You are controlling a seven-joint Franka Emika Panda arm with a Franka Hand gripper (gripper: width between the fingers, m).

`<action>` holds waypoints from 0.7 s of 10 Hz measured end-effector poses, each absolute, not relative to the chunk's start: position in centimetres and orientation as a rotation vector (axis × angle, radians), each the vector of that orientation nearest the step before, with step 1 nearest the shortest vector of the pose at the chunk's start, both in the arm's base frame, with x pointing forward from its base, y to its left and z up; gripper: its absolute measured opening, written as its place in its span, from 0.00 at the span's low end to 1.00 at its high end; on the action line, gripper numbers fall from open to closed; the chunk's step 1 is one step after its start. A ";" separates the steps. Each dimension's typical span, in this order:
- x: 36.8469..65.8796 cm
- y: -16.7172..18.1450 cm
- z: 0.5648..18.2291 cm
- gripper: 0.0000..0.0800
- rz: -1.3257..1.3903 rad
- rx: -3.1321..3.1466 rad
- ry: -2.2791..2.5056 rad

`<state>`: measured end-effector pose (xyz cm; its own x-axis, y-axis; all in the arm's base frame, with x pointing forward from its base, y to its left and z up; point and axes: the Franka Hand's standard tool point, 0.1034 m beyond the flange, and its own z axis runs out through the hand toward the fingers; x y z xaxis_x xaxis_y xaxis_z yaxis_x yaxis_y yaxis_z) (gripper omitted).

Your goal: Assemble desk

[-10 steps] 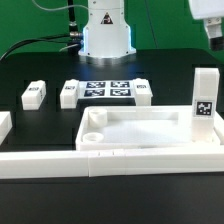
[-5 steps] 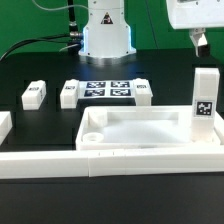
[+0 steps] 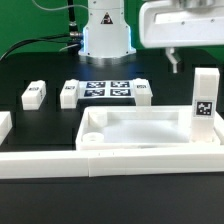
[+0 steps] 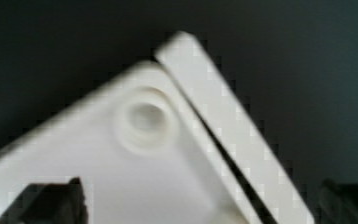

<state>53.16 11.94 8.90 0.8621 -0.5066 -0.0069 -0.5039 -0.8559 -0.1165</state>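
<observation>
The white desk top (image 3: 150, 130) lies on the black table against the front border wall, with a round socket (image 3: 93, 119) at its corner. One white tagged leg (image 3: 204, 100) stands upright at the top's right end. Three more legs lie flat at the back (image 3: 33, 93) (image 3: 68, 93) (image 3: 142, 90). My gripper (image 3: 173, 62) hangs above the top's far right part, open and empty. In the wrist view a corner of the top with a round socket (image 4: 146, 118) lies below the gripper (image 4: 194, 205). The dark fingertips (image 4: 48, 200) are wide apart.
The marker board (image 3: 105, 90) lies between the flat legs in front of the robot base (image 3: 105, 35). The low white border wall (image 3: 110, 160) runs along the front. A white block (image 3: 4, 125) sits at the exterior view's left edge. A long white bar (image 4: 220, 100) runs beside the corner.
The gripper has moved from the upper right corner toward the exterior view's left and a little down, over the desk top's far right part. The parts have not moved.
</observation>
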 end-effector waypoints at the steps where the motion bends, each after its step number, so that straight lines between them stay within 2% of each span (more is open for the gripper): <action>1: 51.0 10.8 7.7 0.81 -0.031 -2.990 0.652; 5: 50.9 10.7 7.6 0.81 -0.040 -3.057 0.293; 6: 50.7 10.4 7.4 0.81 -0.032 -3.062 0.261; 7: 49.8 8.9 6.3 0.81 0.033 -3.073 0.180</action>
